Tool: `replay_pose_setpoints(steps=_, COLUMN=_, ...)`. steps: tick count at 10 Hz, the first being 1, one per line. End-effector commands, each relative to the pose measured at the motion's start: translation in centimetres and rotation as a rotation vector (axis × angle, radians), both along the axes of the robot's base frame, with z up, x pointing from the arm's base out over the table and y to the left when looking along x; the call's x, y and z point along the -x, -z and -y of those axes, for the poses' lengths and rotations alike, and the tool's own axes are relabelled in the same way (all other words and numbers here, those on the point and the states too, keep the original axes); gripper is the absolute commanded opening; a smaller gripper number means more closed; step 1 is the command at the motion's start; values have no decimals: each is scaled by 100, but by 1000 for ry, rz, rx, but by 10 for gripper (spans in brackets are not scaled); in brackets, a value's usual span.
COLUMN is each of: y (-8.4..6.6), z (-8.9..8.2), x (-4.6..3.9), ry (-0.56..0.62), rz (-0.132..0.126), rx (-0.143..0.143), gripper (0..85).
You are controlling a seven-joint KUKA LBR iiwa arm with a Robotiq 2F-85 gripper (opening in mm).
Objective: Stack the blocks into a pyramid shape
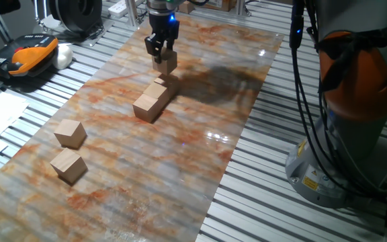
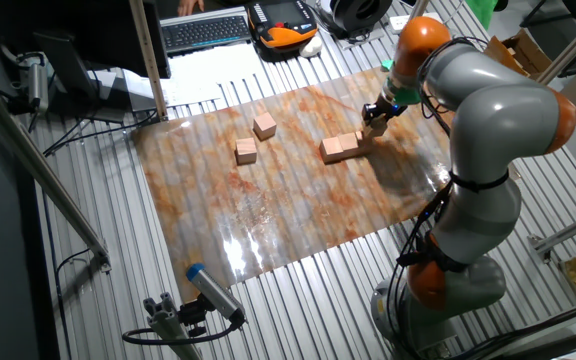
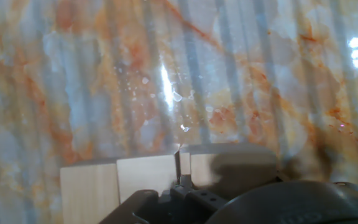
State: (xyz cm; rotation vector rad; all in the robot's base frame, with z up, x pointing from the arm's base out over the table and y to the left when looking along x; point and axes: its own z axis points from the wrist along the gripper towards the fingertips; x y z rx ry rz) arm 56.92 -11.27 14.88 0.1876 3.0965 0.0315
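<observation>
My gripper (image 1: 164, 56) is shut on one tan wooden block (image 1: 167, 65), held just above the far end of a short row of blocks (image 1: 150, 104) on the marbled mat. In the other fixed view the gripper (image 2: 375, 119) hovers at the right end of that row (image 2: 339, 149). The hand view shows the row of three blocks (image 3: 146, 177) along its bottom edge, partly behind the dark gripper body; the held block shows there too. Two loose blocks (image 1: 70, 133) (image 1: 68, 165) lie apart at the near left. No pyramid shape stands.
The marbled mat (image 1: 180, 154) lies on a slatted metal table. An orange-and-black device (image 1: 32, 55) and papers sit off the mat at the left. The robot's base and cables (image 1: 355, 101) stand at the right. A keyboard (image 2: 206, 30) lies beyond the mat.
</observation>
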Motion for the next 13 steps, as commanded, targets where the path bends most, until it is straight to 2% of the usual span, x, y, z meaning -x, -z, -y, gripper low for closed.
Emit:
replay_pose_setpoints(steps=1, y=1, z=-31, x=-6, ry=-8, rz=-13, rx=12, gripper=0)
replay_pose_setpoints(steps=2, y=16, z=-57, x=-3, ry=-12, rz=-17, rx=19, gripper=0)
replay_pose_setpoints(steps=9, y=101, z=-252, x=4, ry=4, rz=-14, rx=2, gripper=0)
replay_pose_setpoints(steps=13, y=124, z=-268, x=-21, ry=-2, rz=-14, rx=5, gripper=0)
